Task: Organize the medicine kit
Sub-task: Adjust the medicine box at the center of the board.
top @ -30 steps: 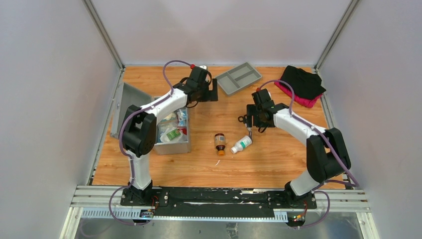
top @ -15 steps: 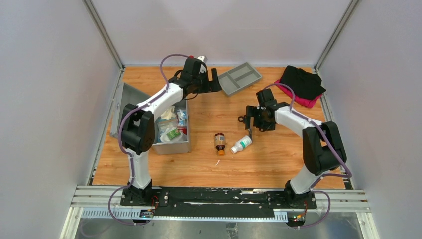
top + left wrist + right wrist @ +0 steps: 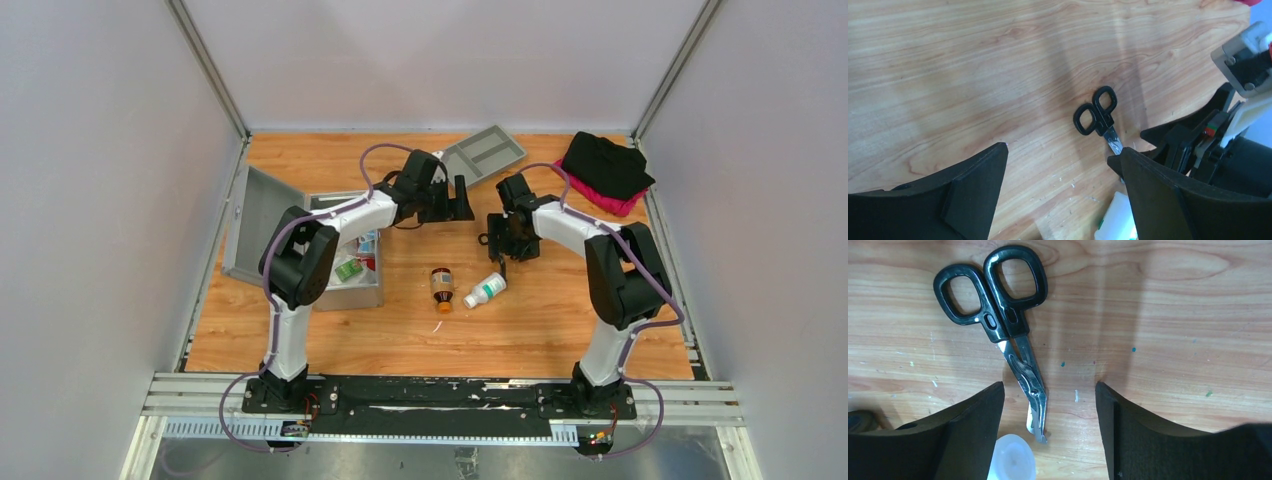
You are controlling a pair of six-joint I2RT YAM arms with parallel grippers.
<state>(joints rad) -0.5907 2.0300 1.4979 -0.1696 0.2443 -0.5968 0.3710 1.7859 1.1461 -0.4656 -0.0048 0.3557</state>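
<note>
The medicine kit, a silver-grey metal case, stands open at the left with packets inside and its lid leaning back. Black-handled scissors lie on the wood at mid-table, also seen as scissors from the left wrist. My right gripper is open just over the scissors, the blade tip lying between its fingers, nearer the left one. My left gripper is open and holds nothing, hanging over bare wood just left of the scissors; from above the left gripper faces the right gripper.
A white bottle with a green label lies by the blade tip, its base close to my right gripper's left finger. A brown bottle lies beside it. A grey compartment tray and a black and red bundle sit at the back.
My left arm has swung from beside the grey tray rightward and forward to mid-table, close to the right gripper. The right gripper has shifted slightly left and down over the scissors, its jaws a little narrower.
</note>
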